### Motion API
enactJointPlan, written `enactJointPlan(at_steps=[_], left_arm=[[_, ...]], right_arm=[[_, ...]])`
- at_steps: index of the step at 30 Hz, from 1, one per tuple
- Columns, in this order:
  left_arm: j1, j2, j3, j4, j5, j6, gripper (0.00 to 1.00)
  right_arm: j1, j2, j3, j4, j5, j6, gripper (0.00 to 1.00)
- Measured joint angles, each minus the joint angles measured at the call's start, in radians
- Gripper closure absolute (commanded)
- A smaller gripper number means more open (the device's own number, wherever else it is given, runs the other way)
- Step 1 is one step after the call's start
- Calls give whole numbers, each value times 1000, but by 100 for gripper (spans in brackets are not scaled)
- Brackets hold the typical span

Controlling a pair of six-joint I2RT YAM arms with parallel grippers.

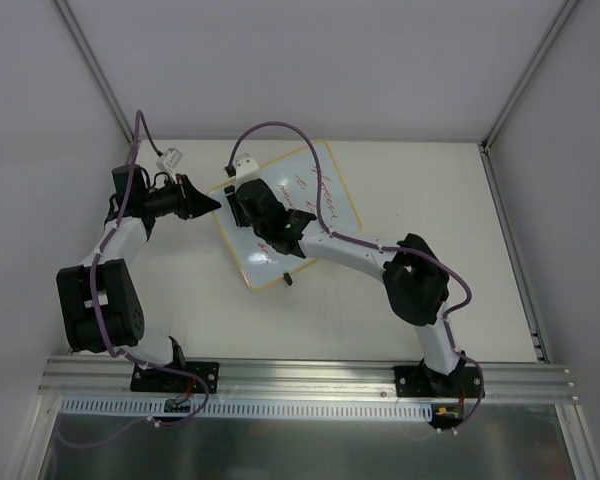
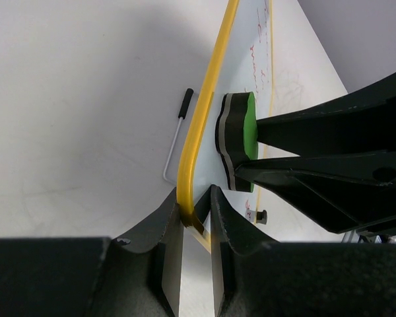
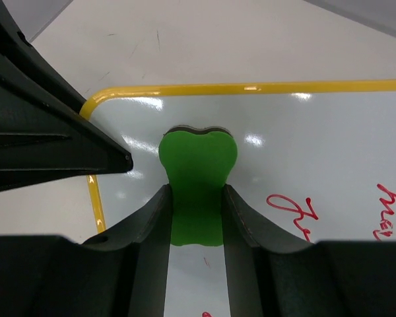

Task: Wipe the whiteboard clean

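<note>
item 1, left claw (image 2: pixel 197 198): clenched on the yellow frame (image 2: pixel 208 99) at one corner of the whiteboard (image 2: pixel 247 26), apparently steadying it; keep this pinch firm so the board cannot slide under the wipe
item 2, right claw (image 3: pixel 197 198): grasping the green eraser (image 3: pixel 198 155), pad face down on the glossy surface just inside that corner
item 3, whiteboard: on the table (image 1: pixel 380 300), set askew between the two arms
item 4, red handwriting (image 3: pixel 297 211): beyond the eraser, unwiped; sweep towards it in overlapping passes, pad flat, pressure even, away from the left claw
</note>
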Motion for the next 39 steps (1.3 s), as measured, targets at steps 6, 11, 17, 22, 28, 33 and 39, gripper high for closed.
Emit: enactJointPlan(at_steps=[6,11,17,22,28,33,39], left_arm=[[0,-2,-2,0,-9,0,100],[-2,-2,-2,1,-9,0,100],[-2,-2,-2,5,-6,-1,100],[-2,-2,-2,11,6,-1,100],[-2,-2,-2,15,6,-1,100],[-3,-2,-2,14,6,0,100],[-8,-1,-1,13,-3,0,100]], right_arm=[[6,-108,-258,108,-2,28,100],[40,-204,-493,156,-1,64,100],[105,-235,-633,182,3,99,100],[119,-235,-641,176,10,103,100],[111,-213,-552,83,13,75,100],[57,-166,-383,64,13,24,100],[-10,-126,-270,98,15,5,100]])
